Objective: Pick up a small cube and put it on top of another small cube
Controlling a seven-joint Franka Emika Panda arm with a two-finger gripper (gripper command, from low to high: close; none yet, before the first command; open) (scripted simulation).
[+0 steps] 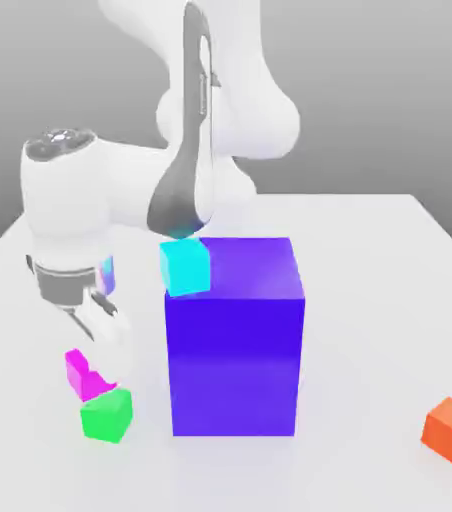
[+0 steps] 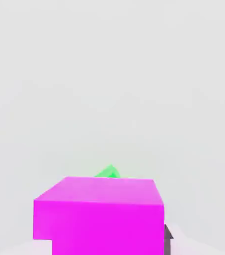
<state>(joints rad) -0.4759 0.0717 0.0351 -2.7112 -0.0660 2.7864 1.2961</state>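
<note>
The pink cube (image 1: 82, 374), pinched in the fingers (image 1: 98, 352), hangs just above the green cube (image 1: 107, 415) on the table (image 1: 370, 300), offset toward the exterior view's left. If you release it off-centre, expect it to tip off.

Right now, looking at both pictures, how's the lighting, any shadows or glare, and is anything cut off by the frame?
Exterior view: soft, even light, no glare; the big blue block has a darker top than front, and only faint shadows on the white table. Hand view: the small magenta-pink cube looms flat-lit and is cut off by the frame edge, a sliver of the small green cube peeking from behind it.
</note>
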